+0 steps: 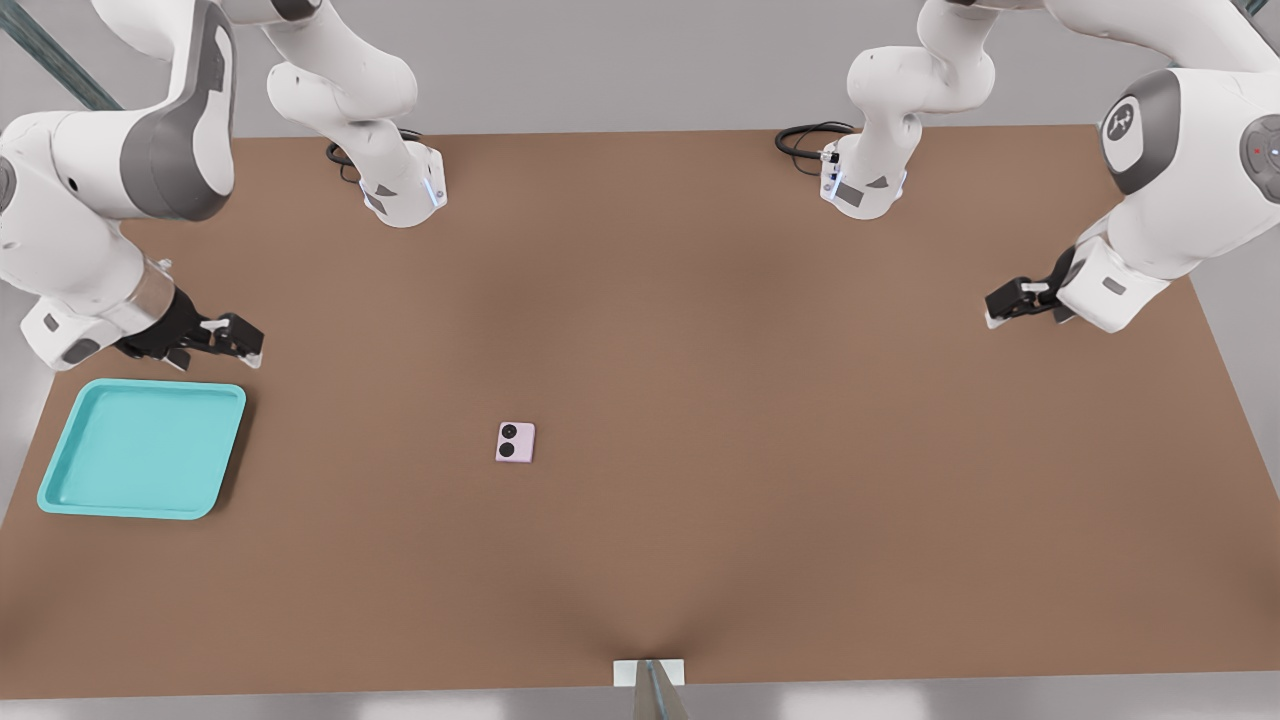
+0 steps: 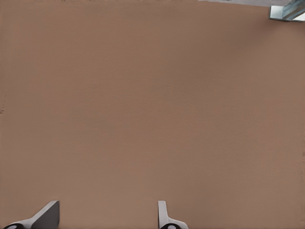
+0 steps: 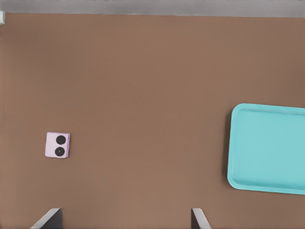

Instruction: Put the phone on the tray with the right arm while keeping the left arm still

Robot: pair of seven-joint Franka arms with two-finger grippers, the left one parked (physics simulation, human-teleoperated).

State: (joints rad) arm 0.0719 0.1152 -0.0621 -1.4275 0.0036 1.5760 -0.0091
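We see the right arm's pincer (image 1: 235, 340) hovering above the desk (image 1: 700, 300), its fingers apart and holding nothing, just beyond the turquoise tray (image 1: 60, 480). The pink phone (image 1: 515, 442) lies flat on the desk, well apart from both, its 2 camera circles facing up.

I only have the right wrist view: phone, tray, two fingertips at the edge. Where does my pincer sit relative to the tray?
Observer: In the front view the pincer shows just beyond the tray's far edge, by its corner on the front view's right.
Operator: Which way from there to the phone?
Observer: The phone lies flat on the table, toward the front view's right of the pincer and nearer the camera, well apart from the tray.
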